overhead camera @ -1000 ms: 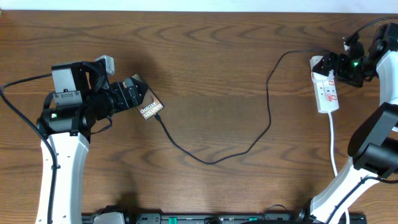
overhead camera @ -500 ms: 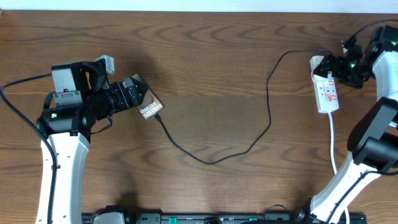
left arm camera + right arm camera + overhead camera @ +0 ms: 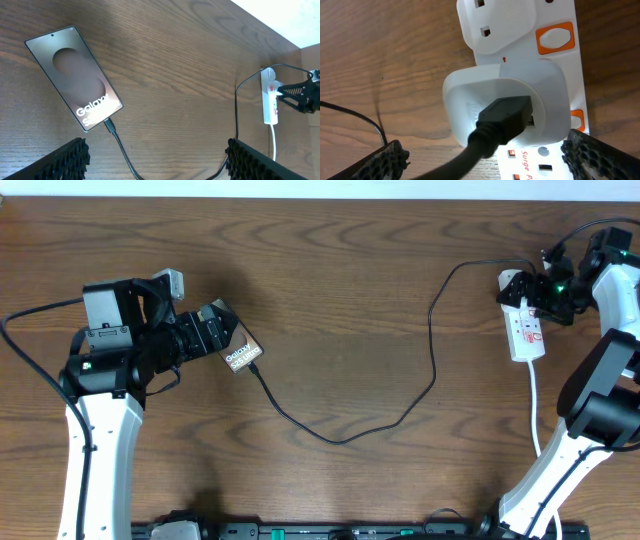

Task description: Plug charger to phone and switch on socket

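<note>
Right pincer (image 3: 530, 288) wide, above socket's (image 3: 527, 335) far end; strip runs lengthwise toward robot. Orange switch (image 3: 576, 120) just beside plug (image 3: 470, 100), half cropped, probably the one needed.

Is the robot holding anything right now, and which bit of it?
Nothing is held. The left end effector is open near the phone; the right end effector is open by the socket.

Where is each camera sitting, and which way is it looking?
Overhead: above the table, looking straight down; left arm and right arm show.
Left wrist: on the left arm, looking across the phone toward the far socket; left fingers show.
Right wrist: on the right arm, close above the socket and plugged-in charger; right fingers show.
Shared: overhead and left wrist both see phone and socket.
</note>
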